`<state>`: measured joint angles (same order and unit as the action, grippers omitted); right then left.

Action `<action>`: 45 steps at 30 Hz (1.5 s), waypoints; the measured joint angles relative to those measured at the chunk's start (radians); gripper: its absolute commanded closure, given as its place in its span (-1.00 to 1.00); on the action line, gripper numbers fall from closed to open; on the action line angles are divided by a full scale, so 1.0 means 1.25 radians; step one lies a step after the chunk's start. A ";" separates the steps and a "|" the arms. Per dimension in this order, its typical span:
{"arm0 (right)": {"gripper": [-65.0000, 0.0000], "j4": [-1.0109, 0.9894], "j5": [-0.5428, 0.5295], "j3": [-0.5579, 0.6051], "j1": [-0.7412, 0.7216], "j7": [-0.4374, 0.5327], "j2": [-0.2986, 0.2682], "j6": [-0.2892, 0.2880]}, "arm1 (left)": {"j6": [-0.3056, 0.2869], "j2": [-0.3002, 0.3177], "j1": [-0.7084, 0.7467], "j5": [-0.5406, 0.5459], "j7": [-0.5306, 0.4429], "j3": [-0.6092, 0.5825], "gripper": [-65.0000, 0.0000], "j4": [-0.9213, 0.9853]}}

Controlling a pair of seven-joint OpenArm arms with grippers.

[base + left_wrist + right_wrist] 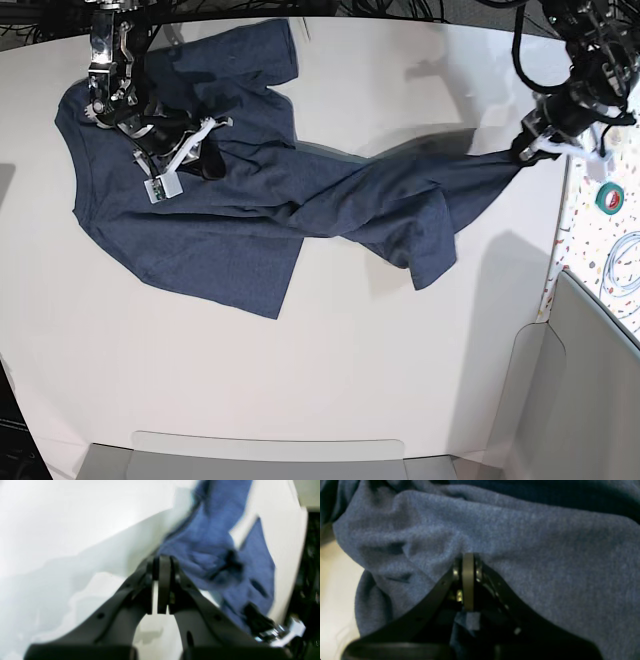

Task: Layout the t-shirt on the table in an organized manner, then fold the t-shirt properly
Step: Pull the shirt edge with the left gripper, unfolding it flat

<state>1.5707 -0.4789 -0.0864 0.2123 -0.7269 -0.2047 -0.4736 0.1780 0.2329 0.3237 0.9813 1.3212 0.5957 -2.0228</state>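
Rumpled navy t-shirt (230,215) sprawls across the white table (380,370), one corner stretched.

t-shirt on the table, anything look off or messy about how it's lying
Yes. The t-shirt is twisted and bunched, not flat: one end is stretched toward the table's edge in the left pincer, and folds pile up around the right pincer.

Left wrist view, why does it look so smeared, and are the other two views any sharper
Left wrist view: motion blur smears the t-shirt and the table, which is washed out by glare. Right wrist view: dim, but the cloth weave reads fairly sharp. Base view: evenly lit and sharpest, with soft shadows on the table and slight blur on the stretched cloth near the left gripper.
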 measured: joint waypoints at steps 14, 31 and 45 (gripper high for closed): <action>1.00 0.000 0.001 -0.109 0.005 -0.017 0.004 -0.001 | -0.097 0.043 0.082 0.195 0.086 0.270 1.00 -0.015; 1.00 0.000 0.010 -0.113 0.010 -0.004 0.006 0.005 | -0.096 0.090 0.092 0.205 0.066 0.176 0.58 -0.015; 1.00 0.000 0.013 -0.112 0.009 -0.004 0.007 0.005 | -0.092 0.092 0.193 0.197 0.053 0.037 0.18 0.205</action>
<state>1.5707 -0.4629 -0.2268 0.2237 -0.7322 -0.1959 -0.4667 0.0635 0.3485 0.5648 1.2278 1.3876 0.6415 -1.7664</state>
